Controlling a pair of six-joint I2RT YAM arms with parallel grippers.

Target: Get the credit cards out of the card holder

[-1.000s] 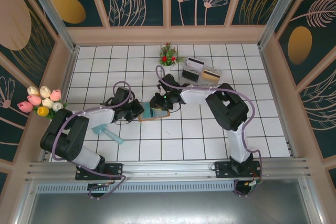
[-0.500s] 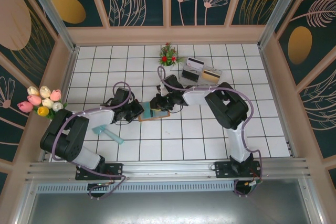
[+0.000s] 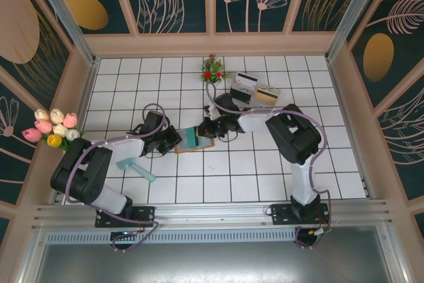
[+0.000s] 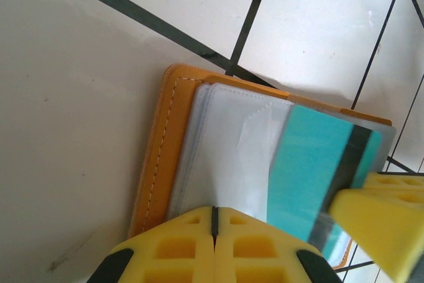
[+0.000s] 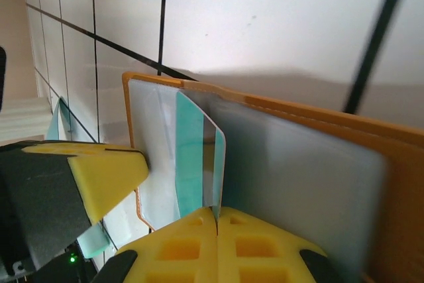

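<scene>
Left pincer [image 3: 173, 138] and right pincer [image 3: 204, 130] meet over orange wallet [image 3: 196, 146], teal card [image 3: 190, 138] between them; a teal scoop lies near-left.

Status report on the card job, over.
Left tool shut on the card holder, at its edge. Right tool shut on a teal credit card, one end lifted from the clear pocket. Tools crowd each other over the holder.

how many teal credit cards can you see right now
1 for sure: one credit card half out of the card holder, pinched by the right end effector. Others may hide in pockets.
</scene>
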